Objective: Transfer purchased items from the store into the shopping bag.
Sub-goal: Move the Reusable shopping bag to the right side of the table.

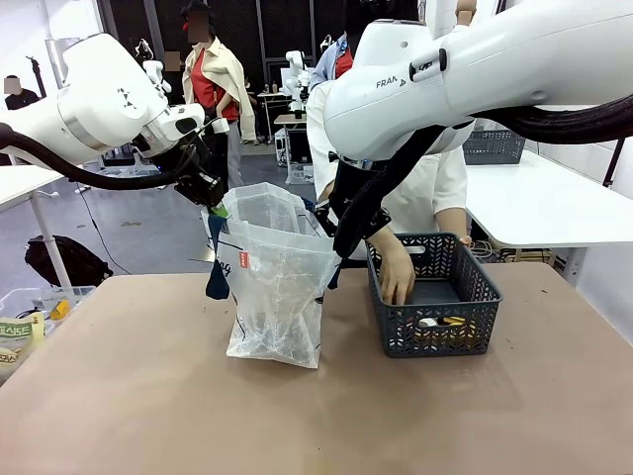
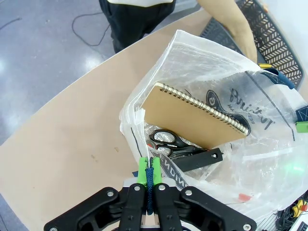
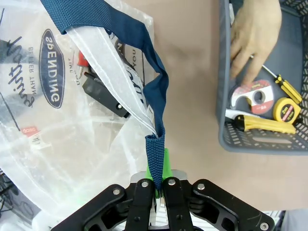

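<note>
While the shopping bag (image 1: 272, 292) stands upright on the table (image 1: 129, 396), just left of the grey basket (image 1: 488, 297), we record both arms holding it open from above. The left gripper (image 2: 149, 169) has its green pads pressed together on one navy strap (image 2: 150, 185). The right gripper (image 3: 158, 169) is likewise clamped on the other strap (image 3: 122, 26).

Inside the bag we note a spiral-bound notebook (image 2: 192, 115) with a brown cover, leaning on edge. Black-handled scissors (image 2: 166, 138) lie beneath it, beside a flat black item (image 2: 198, 160) that we cannot identify.

The basket holds a roll of tape (image 3: 251, 96), a yellow tape measure (image 3: 285, 109), a yellow utility knife (image 3: 263, 124) and a yellow-handled screwdriver (image 3: 285, 87). A person's hand (image 3: 255, 33) reaches into the basket, with its fingertips just above the roll of tape.
</note>
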Action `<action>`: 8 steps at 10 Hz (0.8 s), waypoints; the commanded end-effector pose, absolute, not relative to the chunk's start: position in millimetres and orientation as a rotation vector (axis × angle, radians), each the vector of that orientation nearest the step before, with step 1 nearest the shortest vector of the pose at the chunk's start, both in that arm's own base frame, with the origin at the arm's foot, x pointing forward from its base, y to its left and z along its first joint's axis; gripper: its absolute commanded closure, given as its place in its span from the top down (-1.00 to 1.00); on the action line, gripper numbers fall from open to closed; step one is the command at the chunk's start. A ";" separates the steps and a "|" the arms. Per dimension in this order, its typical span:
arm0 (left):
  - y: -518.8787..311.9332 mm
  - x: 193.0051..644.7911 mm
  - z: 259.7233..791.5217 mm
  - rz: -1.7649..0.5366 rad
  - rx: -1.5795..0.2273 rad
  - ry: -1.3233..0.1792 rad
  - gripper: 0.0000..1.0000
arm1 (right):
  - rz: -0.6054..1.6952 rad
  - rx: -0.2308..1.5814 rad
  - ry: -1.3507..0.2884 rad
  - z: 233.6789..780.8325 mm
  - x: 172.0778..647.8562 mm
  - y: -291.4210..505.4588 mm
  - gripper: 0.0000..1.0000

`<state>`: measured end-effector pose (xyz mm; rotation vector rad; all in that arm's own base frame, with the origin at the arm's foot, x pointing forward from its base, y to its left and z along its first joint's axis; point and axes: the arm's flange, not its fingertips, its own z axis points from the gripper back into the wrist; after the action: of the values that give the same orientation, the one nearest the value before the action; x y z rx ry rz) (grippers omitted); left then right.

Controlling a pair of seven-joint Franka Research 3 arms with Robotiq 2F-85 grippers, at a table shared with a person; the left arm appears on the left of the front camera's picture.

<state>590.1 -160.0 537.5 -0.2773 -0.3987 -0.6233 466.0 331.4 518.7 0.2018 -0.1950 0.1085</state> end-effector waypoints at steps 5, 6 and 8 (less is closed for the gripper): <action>-159.2 590.4 537.3 -0.624 -0.272 -0.398 -1.00 | 0.109 0.201 -0.194 518.3 465.7 331.1 -1.00; -159.2 590.4 537.3 -0.624 -0.272 -0.398 -1.00 | 0.109 0.201 -0.194 518.3 465.7 331.1 -1.00; -159.2 590.4 537.3 -0.624 -0.272 -0.398 -1.00 | 0.109 0.201 -0.194 518.3 465.7 331.1 -1.00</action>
<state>590.0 -160.0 537.5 -0.2773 -0.3987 -0.6233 466.0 331.4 518.7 0.2018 -0.1950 0.1085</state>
